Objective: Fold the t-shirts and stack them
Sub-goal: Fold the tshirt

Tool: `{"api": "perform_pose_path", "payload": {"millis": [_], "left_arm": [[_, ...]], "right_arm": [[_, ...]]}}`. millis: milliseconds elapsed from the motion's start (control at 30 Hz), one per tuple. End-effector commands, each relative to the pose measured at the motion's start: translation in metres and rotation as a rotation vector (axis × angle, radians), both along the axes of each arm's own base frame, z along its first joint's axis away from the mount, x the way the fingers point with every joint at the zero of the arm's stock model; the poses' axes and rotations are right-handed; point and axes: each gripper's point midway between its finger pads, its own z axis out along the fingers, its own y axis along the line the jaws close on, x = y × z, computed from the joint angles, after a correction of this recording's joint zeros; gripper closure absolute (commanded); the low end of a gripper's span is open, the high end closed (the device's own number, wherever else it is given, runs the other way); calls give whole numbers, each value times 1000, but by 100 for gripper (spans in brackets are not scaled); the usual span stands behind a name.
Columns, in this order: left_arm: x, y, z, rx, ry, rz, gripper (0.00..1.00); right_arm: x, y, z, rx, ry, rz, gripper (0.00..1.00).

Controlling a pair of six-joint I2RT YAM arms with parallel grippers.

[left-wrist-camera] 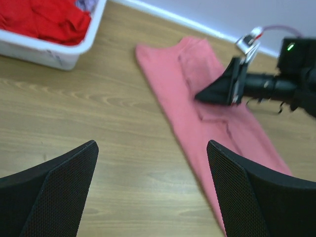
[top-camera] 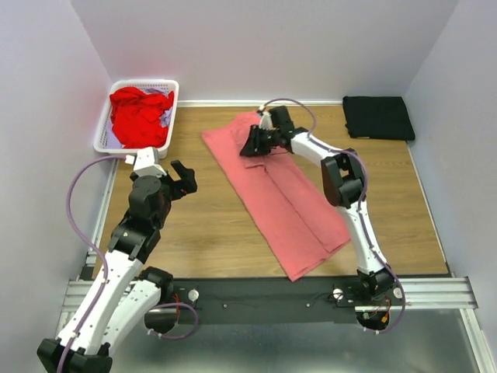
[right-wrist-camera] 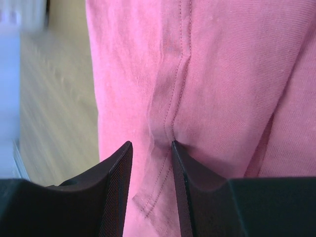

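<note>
Since the pink shirt (top-camera: 283, 198) lay as a long strip slanting across the desk (top-camera: 202, 233), its long axis running from far left to near right, the far end was what mattered. My right hand (top-camera: 250, 146) sat on that end, fingers parted over a raised ridge of cloth along a seam. The near hem lay well apart from it, down the strip toward the arm's own base, so I judged the fold would have to travel along that axis. My left hand (top-camera: 182, 177) hung released beside the strip's left edge, touching nothing. A basket (top-camera: 105, 128) of red shirts (top-camera: 138, 115) stood in the far left corner, a folded black cloth (top-camera: 378, 117) in the far right; neither blocked that path.
</note>
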Motion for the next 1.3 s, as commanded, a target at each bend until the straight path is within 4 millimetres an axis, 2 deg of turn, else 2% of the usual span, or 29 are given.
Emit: {"api": "perform_pose_path", "payload": {"millis": [0, 33, 100, 133, 233, 300, 400, 433, 500, 533, 600, 633, 667, 700, 733, 767, 800, 833, 867, 900, 933, 967, 1000, 1033, 1100, 1133, 1233, 1267], "left_arm": [[-1, -19, -28, -5, 79, -95, 2], [-1, -23, -31, -4, 91, -119, 2], [2, -28, -38, -4, 108, -142, 2], [2, -32, -40, -7, 112, -160, 2], [5, -39, -42, -4, 105, -198, 2], [9, -44, -44, 13, 103, -228, 2], [12, -51, -56, 12, 141, -257, 2], [11, -57, -60, 4, 153, -285, 2], [14, -62, -69, -4, 186, -301, 2], [11, -71, -73, -26, 203, -347, 2], [12, -77, -85, -28, 248, -368, 2], [13, -81, -88, -31, 262, -381, 2], [12, -86, -95, -33, 293, -401, 2], [11, -89, -98, -34, 305, -411, 2], [10, -94, -99, -37, 315, -429, 3], [10, -96, -105, -35, 336, -435, 3], [10, -99, -106, -36, 345, -442, 4], [10, -102, -106, -33, 347, -450, 5], [9, -106, -111, -29, 363, -462, 5], [10, -108, -112, -26, 368, -468, 6], [10, -110, -112, -25, 369, -473, 6], [10, -115, -116, -18, 383, -487, 6], [11, -117, -117, -14, 387, -490, 7], [11, -118, -118, -10, 391, -494, 7], [12, -124, -123, 5, 408, -509, 8], [12, -125, -125, 9, 415, -512, 8], [14, -132, -132, 26, 437, -525, 9], [14, -134, -134, 28, 444, -529, 8]], "right_arm": [[69, -77, -48, -55, 41, -297, 55], [83, -88, -39, -41, 17, -319, 55], [95, -95, -38, -36, -8, -327, 54], [105, -100, -27, -24, -38, -333, 54], [117, -106, -15, -3, -76, -325, 51], [124, -103, 10, 33, -119, -306, 49], [124, -102, 41, 69, -157, -281, 45], [121, -102, 69, 84, -193, -276, 43], [116, -107, 93, 69, -235, -281, 41], [103, -115, 111, 54, -248, -295, 41], [93, -134, 117, -20, -274, -358, 40], [84, -143, 119, -50, -271, -386, 40], [60, -157, 119, -97, -255, -404, 40], [49, -172, 114, -155, -246, -447, 41], [19, -185, 84, -231, -162, -448, 41], [1, -194, 100, -252, -184, -448, 41], [-14, -206, 93, -300, -163, -464, 42], [-52, -218, 60, -372, -60, -443, 43], [-69, -224, 57, -400, -46, -426, 43], [-86, -230, 66, -410, -56, -427, 44], [-106, -233, 58, -438, -31, -405, 47], [-140, -241, 35, -500, 42, -371, 48], [-156, -247, 36, -539, 35, -377, 49], [-175, -242, 31, -567, 49, -339, 52], [-213, -250, 17, -626, 106, -332, 53], [-224, -249, 9, -647, 132, -323, 53], [-256, -237, 9, -637, 146, -318, 59], [-260, -236, 8, -637, 160, -320, 59]]}}
